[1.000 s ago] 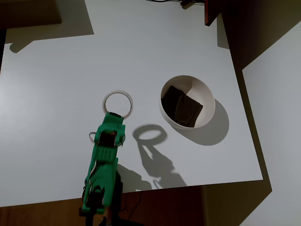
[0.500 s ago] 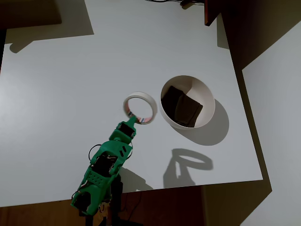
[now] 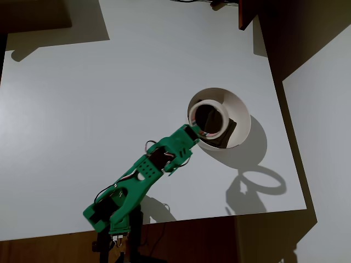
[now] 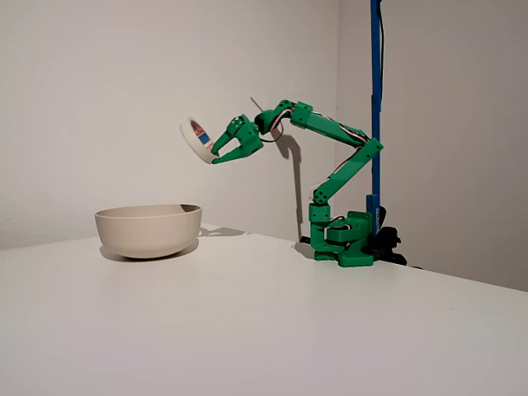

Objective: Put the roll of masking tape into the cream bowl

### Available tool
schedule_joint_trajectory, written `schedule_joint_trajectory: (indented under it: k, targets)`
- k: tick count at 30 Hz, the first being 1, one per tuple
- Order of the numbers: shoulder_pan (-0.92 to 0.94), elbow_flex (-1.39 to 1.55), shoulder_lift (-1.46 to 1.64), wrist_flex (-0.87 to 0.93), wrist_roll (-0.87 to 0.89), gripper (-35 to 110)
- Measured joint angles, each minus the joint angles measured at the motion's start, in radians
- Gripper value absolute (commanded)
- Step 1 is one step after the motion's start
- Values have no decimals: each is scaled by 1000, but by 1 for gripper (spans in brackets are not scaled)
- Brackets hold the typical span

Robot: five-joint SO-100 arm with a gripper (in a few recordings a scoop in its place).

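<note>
We are at the carry step: hand [image 4: 216, 154] grips the roll of masking tape [image 4: 195, 139] by its rim, high above the cream bowl [image 4: 148, 229]. Next we should lower a bit, then release. Fingertips hard to see from overhead; bowl inside hidden in fixed view.

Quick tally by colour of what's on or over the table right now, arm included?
Cream or off-white: 2, the cream bowl and the roll of masking tape held in the end effector above the bowl.
Dark brown: 1, the squarish piece inside the bowl.
Green: 1, the arm.
Total: 4
</note>
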Motion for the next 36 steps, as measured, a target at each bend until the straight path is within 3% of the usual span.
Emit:
schedule_joint_trajectory:
  k: [8, 16, 24, 36]
  targets:
    - [109, -380, -522, 9, -3, -8]
    - [132, -902, -1002, 204, -14, -8]
    - [98, -1129, -1135, 295, -63, -8]
    - [8, -1150, -1235, 285, -143, -5]
